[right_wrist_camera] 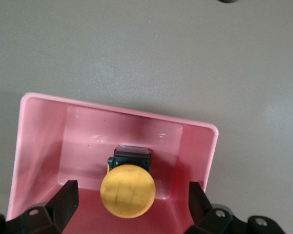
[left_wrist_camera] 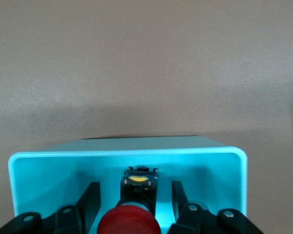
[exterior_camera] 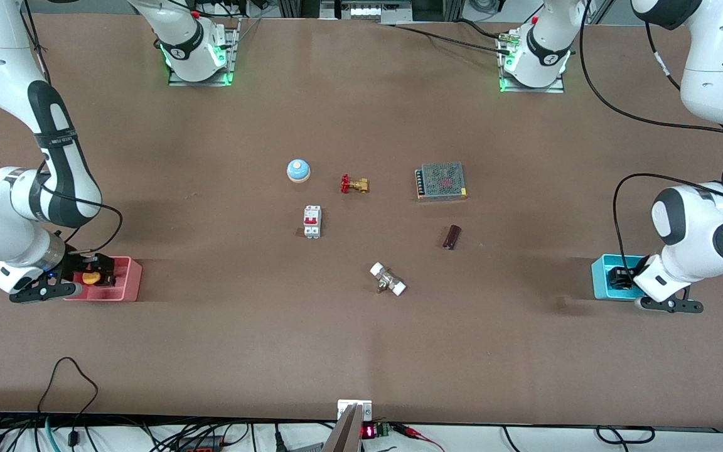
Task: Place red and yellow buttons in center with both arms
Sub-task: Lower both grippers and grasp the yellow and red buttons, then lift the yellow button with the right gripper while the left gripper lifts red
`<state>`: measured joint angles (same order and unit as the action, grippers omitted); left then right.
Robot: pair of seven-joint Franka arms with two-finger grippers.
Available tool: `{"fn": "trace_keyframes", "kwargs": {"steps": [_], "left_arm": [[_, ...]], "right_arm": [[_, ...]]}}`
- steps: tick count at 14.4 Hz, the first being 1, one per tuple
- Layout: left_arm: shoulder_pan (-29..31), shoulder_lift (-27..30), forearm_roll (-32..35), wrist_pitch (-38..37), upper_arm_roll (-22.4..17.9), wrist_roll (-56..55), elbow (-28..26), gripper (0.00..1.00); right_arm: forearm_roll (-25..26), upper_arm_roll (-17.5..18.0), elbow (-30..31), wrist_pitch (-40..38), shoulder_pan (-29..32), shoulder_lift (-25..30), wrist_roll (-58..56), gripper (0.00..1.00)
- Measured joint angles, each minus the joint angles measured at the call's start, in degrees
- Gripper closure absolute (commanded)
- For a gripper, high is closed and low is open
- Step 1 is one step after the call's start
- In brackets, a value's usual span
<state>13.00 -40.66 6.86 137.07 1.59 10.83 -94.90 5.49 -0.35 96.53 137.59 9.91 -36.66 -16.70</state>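
The left gripper (left_wrist_camera: 135, 210) is hanging in the blue bin (left_wrist_camera: 49, 168) at the desk's (exterior_camera: 211, 351) three o'clock edge, jaws spread around the red button (left_wrist_camera: 129, 225); the right gripper (right_wrist_camera: 132, 201) is straddling the yellow button (right_wrist_camera: 127, 190) in the pink bin (right_wrist_camera: 39, 126) at nine o'clock, jaws spread wider. Both should be sinking further and closing squarely on the black bodies. Only the wrist views are showing the gaps; the front view is hiding the red button.
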Motion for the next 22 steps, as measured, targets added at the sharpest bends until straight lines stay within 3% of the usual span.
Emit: {"fn": "trace_keyframes", "kwargs": {"steps": [2, 4, 9, 13, 17, 22], "left_arm": [[0.2, -0.4, 0.0, 0.3, 0.0, 0.0, 0.0, 0.74], [0.3, -0.4, 0.0, 0.3, 0.0, 0.0, 0.1, 0.80], [0.3, 0.3, 0.0, -0.6, 0.1, 0.2, 0.8, 0.81], [0.1, 5.5, 0.0, -12.8, 0.4, 1.1, 4.4, 0.81], [-2.7, 11.1, 0.0, -23.4, 1.4, -0.5, 5.1, 0.81], [-13.5, 11.1, 0.0, -27.1, 2.1, -15.2, 1.5, 0.80]], "right_arm": [[0.0, 0.0, 0.0, 0.0, 0.0, -0.1, 0.0, 0.01], [0.0, 0.0, 0.0, 0.0, 0.0, -0.3, 0.0, 0.14], [0.0, 0.0, 0.0, 0.1, 0.0, -0.3, 0.0, 0.39], [0.0, 0.0, 0.0, 0.1, 0.0, -0.3, 0.0, 0.67], [0.0, 0.0, 0.0, 0.1, 0.0, -0.3, 0.0, 0.69], [0.0, 0.0, -1.0, -2.0, 0.0, 0.5, -1.9, 0.69]]}}
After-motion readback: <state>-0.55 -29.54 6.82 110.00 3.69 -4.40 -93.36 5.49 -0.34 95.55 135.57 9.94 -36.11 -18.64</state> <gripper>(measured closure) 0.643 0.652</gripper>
